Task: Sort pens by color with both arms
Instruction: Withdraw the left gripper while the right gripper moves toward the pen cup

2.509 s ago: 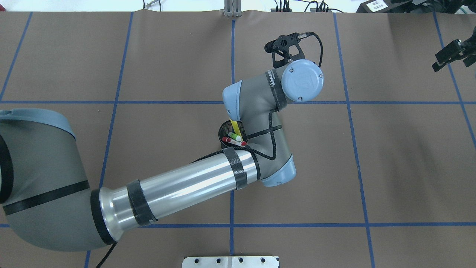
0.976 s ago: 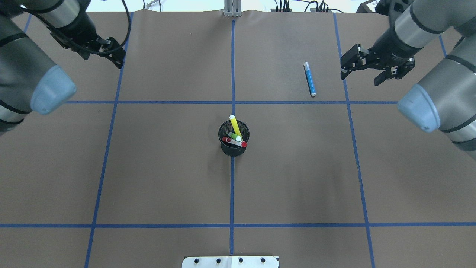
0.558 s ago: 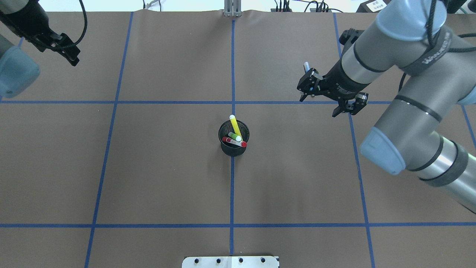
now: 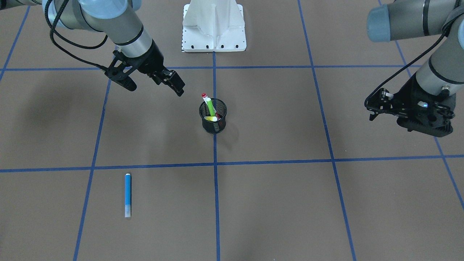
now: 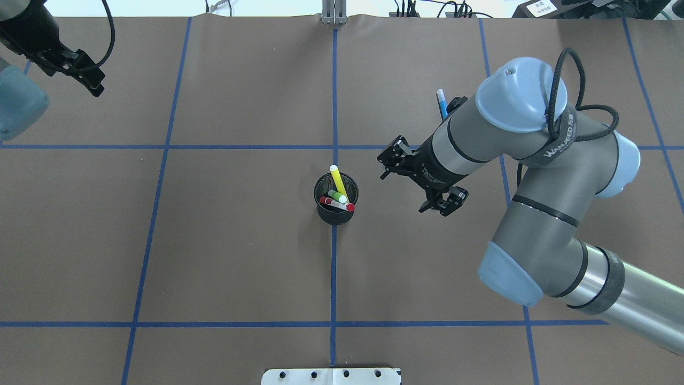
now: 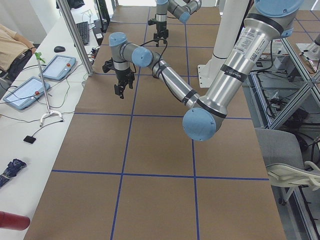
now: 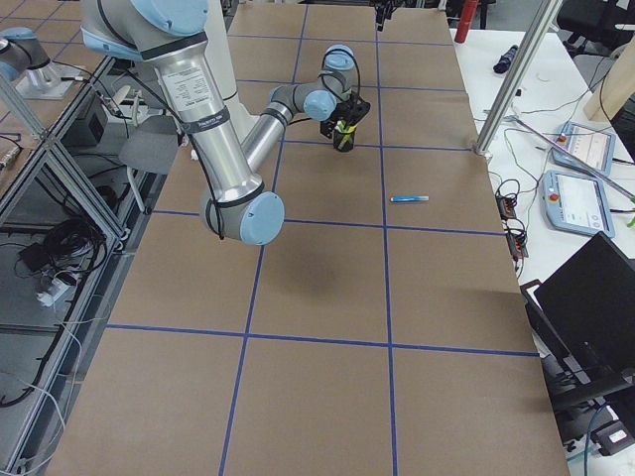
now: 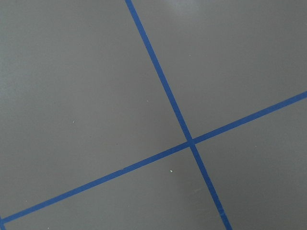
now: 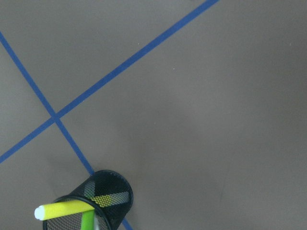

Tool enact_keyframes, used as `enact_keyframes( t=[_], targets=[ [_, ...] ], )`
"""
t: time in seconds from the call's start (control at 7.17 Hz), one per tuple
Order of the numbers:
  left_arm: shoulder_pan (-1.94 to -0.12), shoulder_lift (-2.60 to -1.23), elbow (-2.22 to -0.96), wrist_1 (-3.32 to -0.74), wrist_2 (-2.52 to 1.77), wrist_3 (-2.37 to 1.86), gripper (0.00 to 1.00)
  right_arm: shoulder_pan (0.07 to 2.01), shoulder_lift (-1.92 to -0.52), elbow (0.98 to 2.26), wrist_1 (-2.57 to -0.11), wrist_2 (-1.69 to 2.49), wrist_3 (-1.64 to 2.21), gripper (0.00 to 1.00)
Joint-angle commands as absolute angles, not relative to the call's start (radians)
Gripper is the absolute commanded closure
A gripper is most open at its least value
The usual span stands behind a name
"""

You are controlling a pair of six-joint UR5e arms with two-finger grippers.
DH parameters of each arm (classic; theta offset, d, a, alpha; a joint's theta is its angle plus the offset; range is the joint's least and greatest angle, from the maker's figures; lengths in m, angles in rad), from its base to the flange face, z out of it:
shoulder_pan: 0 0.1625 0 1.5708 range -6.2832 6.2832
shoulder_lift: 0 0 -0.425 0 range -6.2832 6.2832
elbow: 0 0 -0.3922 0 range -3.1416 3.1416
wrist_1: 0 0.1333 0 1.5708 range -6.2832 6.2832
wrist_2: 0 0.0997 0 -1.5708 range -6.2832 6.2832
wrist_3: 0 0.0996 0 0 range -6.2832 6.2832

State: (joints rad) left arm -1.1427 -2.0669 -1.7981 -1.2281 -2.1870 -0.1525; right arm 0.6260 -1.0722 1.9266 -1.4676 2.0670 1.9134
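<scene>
Now R gripper (image 4: 156, 90), jaws apart, near pen cup (image 4: 214, 125).

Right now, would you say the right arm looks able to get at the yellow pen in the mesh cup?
Probably yes. The right gripper hovers open and empty near the mesh cup, with nothing between them, and the yellow pen sticks up above the rim. The green pen leans close by.

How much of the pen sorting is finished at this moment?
Done: the blue pen lies alone on the table. In hand: nothing; the right claw hovers open near the mesh cup, the left claw is far off. Left: yellow pen, green pen and red-ended pen, all in the cup.
</scene>
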Motion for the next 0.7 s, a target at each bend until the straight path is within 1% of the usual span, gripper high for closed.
enact_keyframes(
  t=[0.0,0.14,0.28,0.42,0.56],
  targets=[
    [-1.143,-2.066,-1.798,-1.229,-2.187,-0.155,0.01,0.56,-1.071,1.908,-1.386,1.984,2.076,0.2],
    [-1.143,-2.066,-1.799,-1.23,-2.187,-0.158,0.01,0.551,-1.069,1.887,-1.335,1.98,2.123,0.27],
    [-1.143,-2.068,-1.802,-1.23,-2.187,-0.161,0.01,0.546,-1.069,1.866,-1.286,1.976,2.166,0.24],
    [-1.143,-2.066,-1.807,-1.23,-2.187,-0.163,0.01,0.546,-1.075,1.844,-1.214,1.977,2.178,0.16],
    [-1.143,-2.057,-1.812,-1.23,-2.187,-0.163,0.01,0.549,-1.083,1.821,-1.122,1.986,2.195,0.14]
  ],
)
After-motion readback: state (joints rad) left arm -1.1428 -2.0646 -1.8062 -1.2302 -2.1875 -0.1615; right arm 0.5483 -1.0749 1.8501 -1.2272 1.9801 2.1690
